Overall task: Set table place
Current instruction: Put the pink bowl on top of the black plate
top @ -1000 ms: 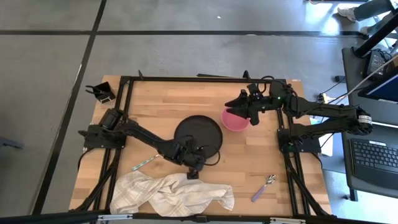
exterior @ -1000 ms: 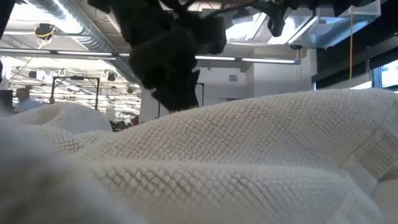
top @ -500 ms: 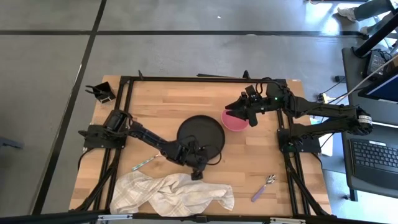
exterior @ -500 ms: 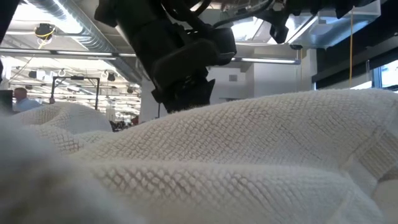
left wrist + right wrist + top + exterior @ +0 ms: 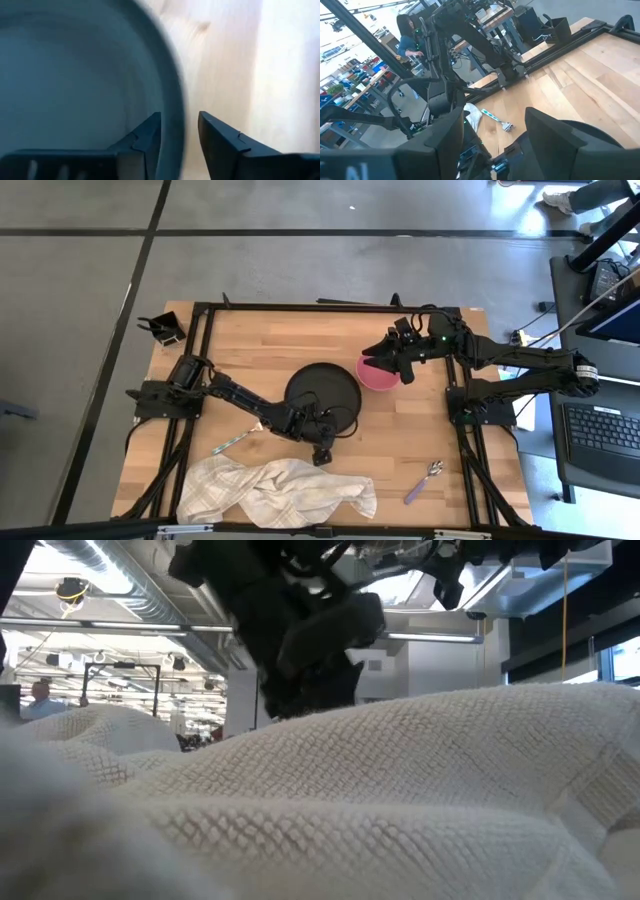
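Your low view is almost wholly blocked: the white towel fills the lower frame, so only a dark arm mass at upper centre and a ceiling with pipes and strip lights show behind it. You cannot see the table's contents from there.

From the high view, your left gripper sits at the lower right rim of the black plate at the frame's centre. Your left wrist view shows its two fingers parted, one on each side of the plate's rim; whether they press the rim, you cannot tell. Most of the plate is cut off there.

Your right gripper hovers over the pink bowl, just right of the plate, hiding the bowl's upper edge. In the right wrist view its fingers stand spread apart with nothing between them, and the bowl is not visible.

The fork lies at lower left of the plate, its tined end partly under the left arm. The purple-handled spoon lies well apart at lower right. The towel lies crumpled along the bottom edge of the table, light wood planks in a black frame. Grey floor with dark lines surrounds it; a desk with a keyboard is cut off at the right edge. A person shows in the right wrist view's far background.
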